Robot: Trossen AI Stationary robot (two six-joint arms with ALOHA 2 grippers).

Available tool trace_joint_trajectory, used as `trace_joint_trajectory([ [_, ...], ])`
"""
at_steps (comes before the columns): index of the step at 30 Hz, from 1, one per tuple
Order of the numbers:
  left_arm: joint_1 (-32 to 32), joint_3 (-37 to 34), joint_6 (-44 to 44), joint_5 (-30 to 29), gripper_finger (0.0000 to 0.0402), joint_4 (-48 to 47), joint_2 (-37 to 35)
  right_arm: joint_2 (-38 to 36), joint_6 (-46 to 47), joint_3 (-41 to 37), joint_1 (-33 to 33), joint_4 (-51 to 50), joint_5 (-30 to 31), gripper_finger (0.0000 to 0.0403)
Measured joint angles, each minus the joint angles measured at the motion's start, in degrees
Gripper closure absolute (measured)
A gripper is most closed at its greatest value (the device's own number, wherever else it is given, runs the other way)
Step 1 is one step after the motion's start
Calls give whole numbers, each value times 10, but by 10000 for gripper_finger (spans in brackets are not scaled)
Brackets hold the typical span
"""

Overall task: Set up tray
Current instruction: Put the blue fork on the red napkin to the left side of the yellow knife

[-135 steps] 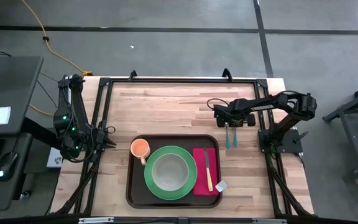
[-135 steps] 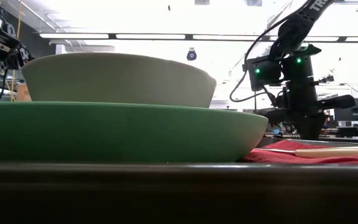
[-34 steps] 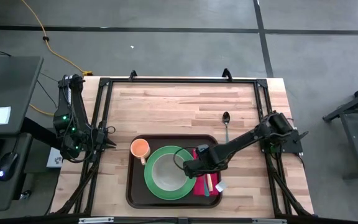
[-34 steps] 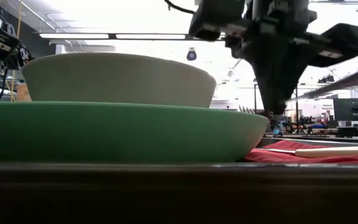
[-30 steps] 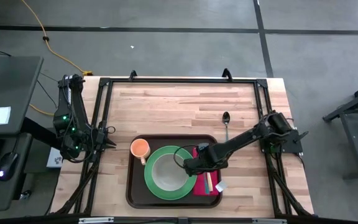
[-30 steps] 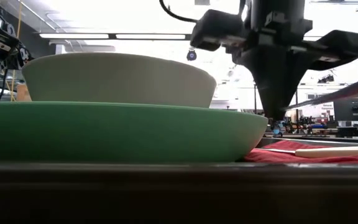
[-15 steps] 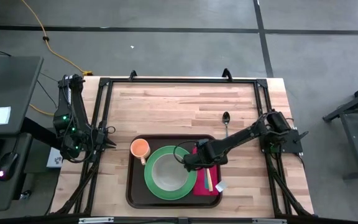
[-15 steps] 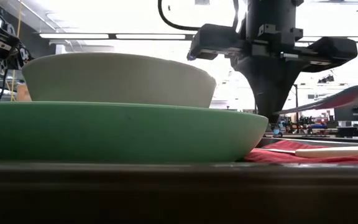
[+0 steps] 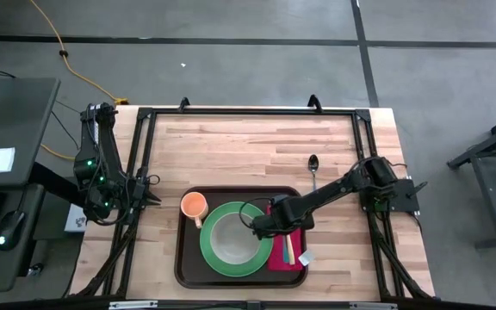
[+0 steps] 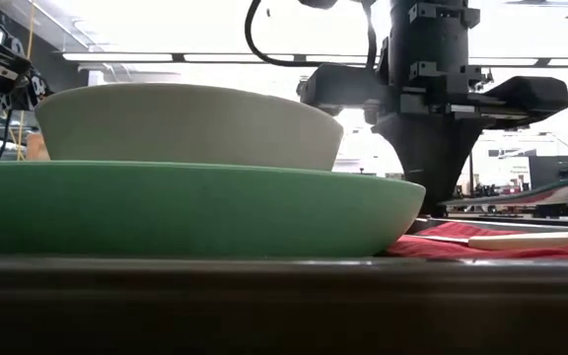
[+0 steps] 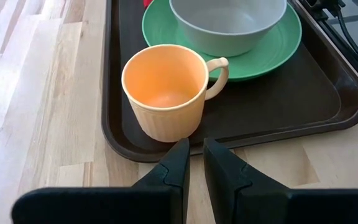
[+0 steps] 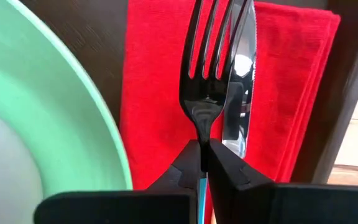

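The dark brown tray [image 9: 183, 258] holds a green plate [image 9: 209, 258] with a pale bowl [image 9: 233, 238], an orange cup [image 9: 194, 205] and a red napkin [image 12: 154, 93]. A knife [image 12: 241, 62] lies on the napkin. My right gripper [image 9: 269, 226] stands over the napkin beside the plate, shut on a fork [image 12: 207, 62] whose tines lie alongside the knife blade. My left gripper [image 11: 195, 152] waits at the table's left edge near the cup [image 11: 166, 90], its fingers slightly apart with nothing between them. My right gripper pinches the fork's neck [image 12: 202, 138], just behind the tines where the blue handle begins, between its two fingers. The fingers point down from above and lie across the fork. The fork [image 10: 545, 192] is held nearly level, just above the napkin and knife.
A spoon [image 9: 313, 172] lies on the bare wood beyond the tray's far right corner. The plate's rim [image 12: 73, 112] is close beside the fork. Black frame rails [image 9: 248, 112] run along the table's edges.
My right gripper has sunk a little over the napkin, still shut on the fork. In the low view the fork has come down from a slant to nearly level, close above the knife.
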Motion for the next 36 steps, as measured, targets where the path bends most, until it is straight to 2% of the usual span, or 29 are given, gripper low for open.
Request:
trace_joint_trajectory([
  [36,0,0,0,22,323,2,0,38,0,0,-2,3,-16,401],
])
